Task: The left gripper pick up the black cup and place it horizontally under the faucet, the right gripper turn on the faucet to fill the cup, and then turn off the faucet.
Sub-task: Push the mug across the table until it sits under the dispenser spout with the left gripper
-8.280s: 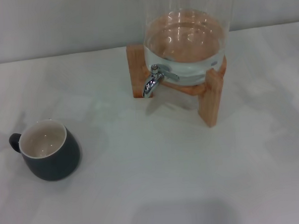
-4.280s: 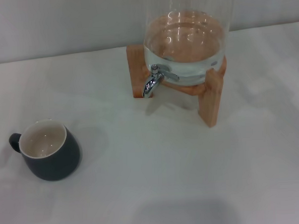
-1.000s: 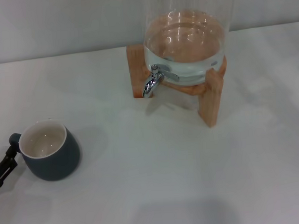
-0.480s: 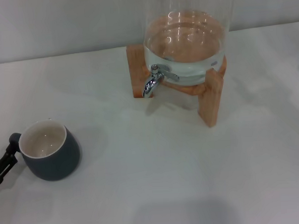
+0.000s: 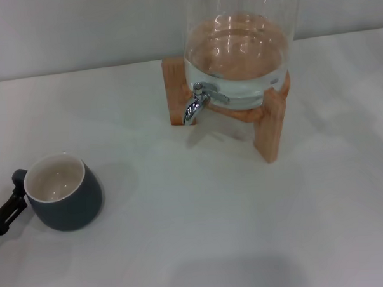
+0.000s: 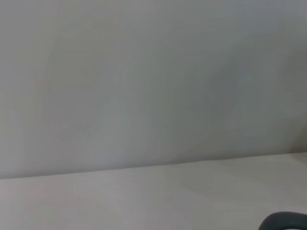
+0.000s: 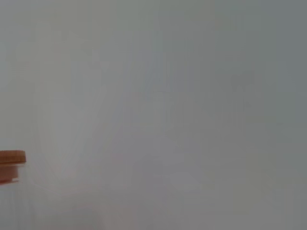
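Head view. White counter (image 5: 246,230) under a pale wall. The black cup (image 5: 63,193) stands upright at about 8 o'clock in the picture, cream inside showing, its small loop handle (image 5: 18,177) pointing toward 9 o'clock. The left tool (image 5: 7,209) enters from the picture's left edge at 8 o'clock: only a thin black finger shows, its tip touching or just beside the handle. Whether this tool is released or clenched, cannot tell; nothing of a second finger is seen. The cup rests on the counter, not lifted.

At about 1 o'clock a glass jar (image 5: 238,46), partly filled with clear water, sits on a wooden stand (image 5: 270,124). The faucet (image 5: 195,105) juts from the jar's lower front, chrome, spout curving down toward 7 o'clock, short lever (image 5: 216,95) lying across toward 3 o'clock. No stream under the spout. Cup and faucet are well apart, the cup off toward 8 o'clock from the spout. The right tool is out of this picture.

Left wrist view. Mostly pale wall above a strip of counter (image 6: 144,196). A dark rounded edge, likely the cup (image 6: 285,222), shows at the 5 o'clock corner.

Right wrist view. Blank pale wall; an orange-brown edge (image 7: 12,165) at 8 o'clock, too little shown to identify. The right tool's own fingers do not appear.
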